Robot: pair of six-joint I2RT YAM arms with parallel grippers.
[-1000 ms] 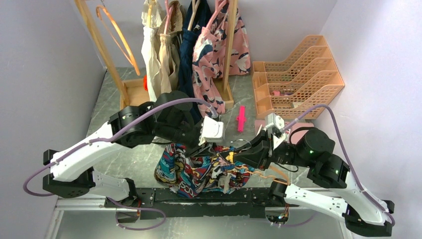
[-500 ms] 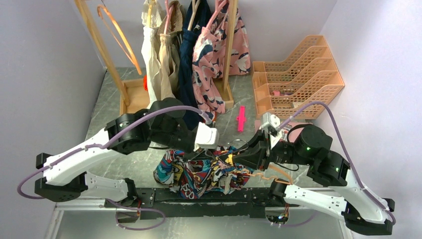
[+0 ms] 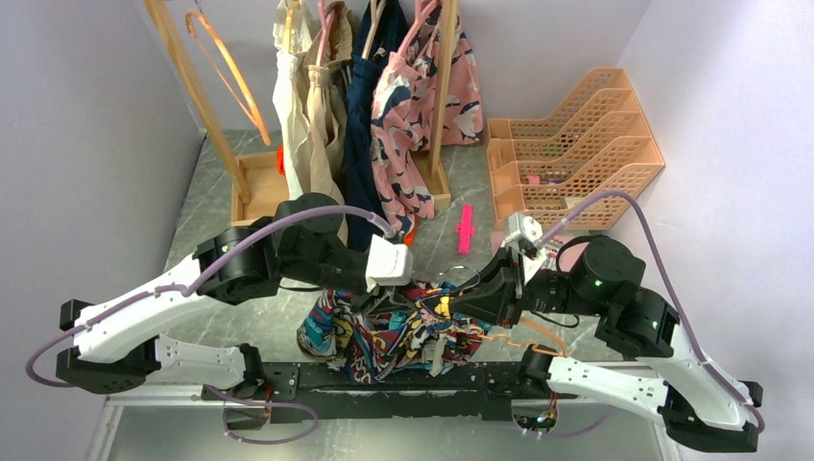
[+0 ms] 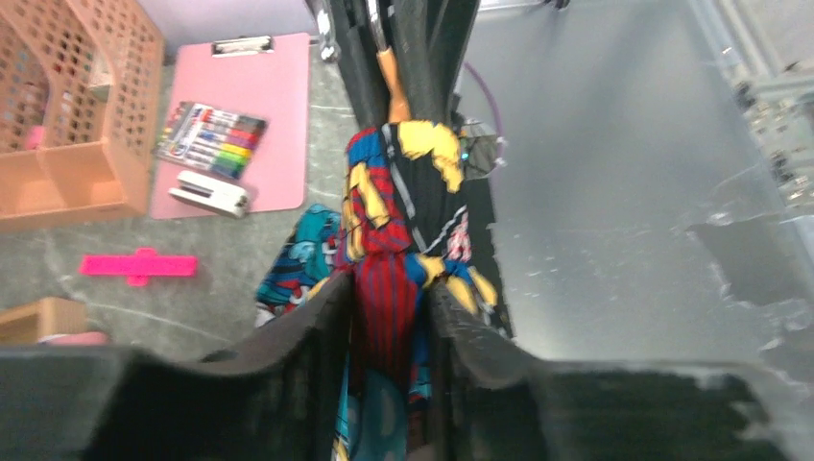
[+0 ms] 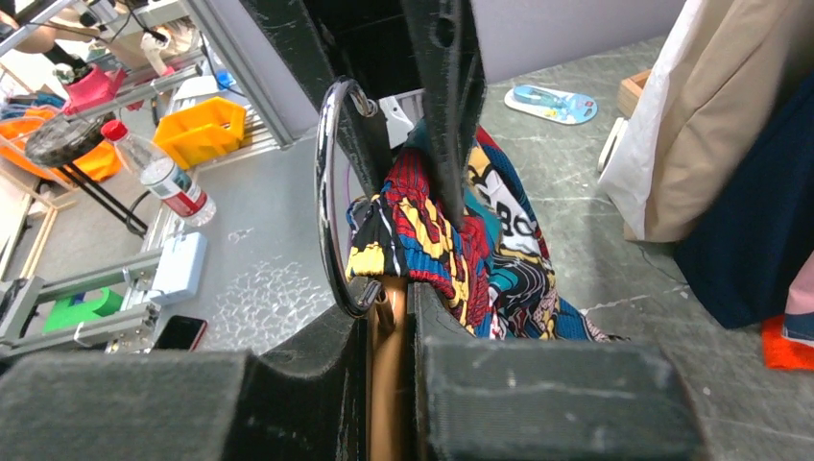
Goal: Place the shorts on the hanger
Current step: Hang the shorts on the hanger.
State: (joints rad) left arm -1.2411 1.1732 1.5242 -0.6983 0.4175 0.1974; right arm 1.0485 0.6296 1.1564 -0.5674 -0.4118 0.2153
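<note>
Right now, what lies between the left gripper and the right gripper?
Only a bunched stretch of the shorts, pinched by the left gripper and running to the hanger that the right gripper clamps. The left wrist view shows it best.

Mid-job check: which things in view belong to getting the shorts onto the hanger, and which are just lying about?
Part of the job:
- shorts, pinched in the left gripper
- hanger, clamped in the right gripper

Lying about:
- pink clipboard
- marker set
- pink strip
- orange file trays
- hung clothes
- water bottle
</note>
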